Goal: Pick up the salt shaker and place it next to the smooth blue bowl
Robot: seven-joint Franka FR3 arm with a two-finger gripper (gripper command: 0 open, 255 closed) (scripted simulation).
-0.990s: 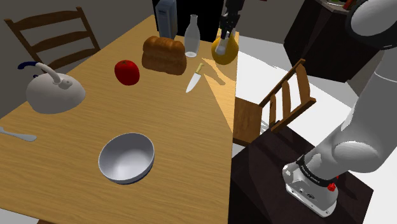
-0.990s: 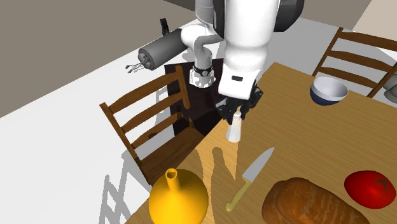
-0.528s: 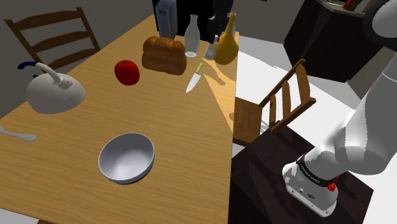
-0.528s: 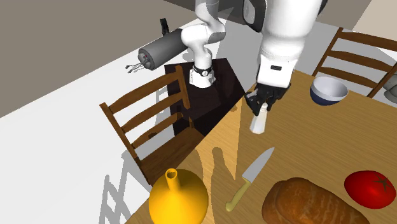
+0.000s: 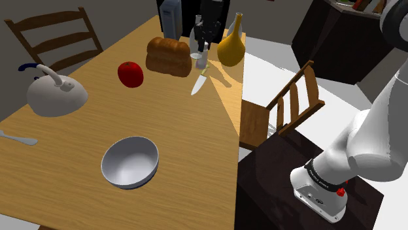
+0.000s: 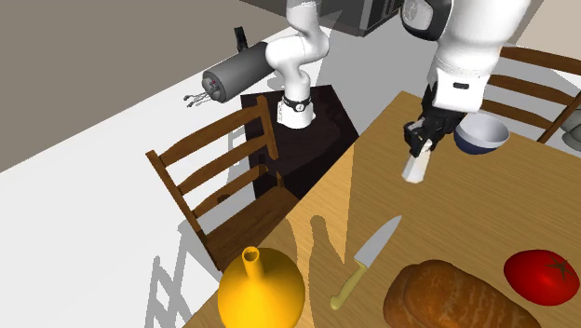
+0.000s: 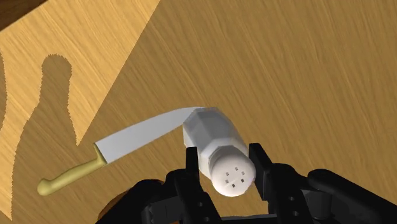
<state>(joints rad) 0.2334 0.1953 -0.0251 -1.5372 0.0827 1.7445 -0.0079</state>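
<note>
Above the table [image 7: 299, 70], the black fingers [image 7: 257, 164] clasp the white salt shaker [image 7: 215, 145] near its cap, between the knife [image 7: 130, 141] and the blue bowl [image 6: 481, 131].

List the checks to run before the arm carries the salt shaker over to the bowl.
1. Grip: the gripper has a finger pressed on each side of the salt shaker: ok.
2. Lift: the shaker hangs above the table and the knife, touching neither: ok.
3. Attitude: the shaker is close to upright, cap toward the gripper: ok.
4. Landing spot: there is bare wood all around the bowl: ok.
5. Firmness of the hold for a long carry: cannot tell.
</note>
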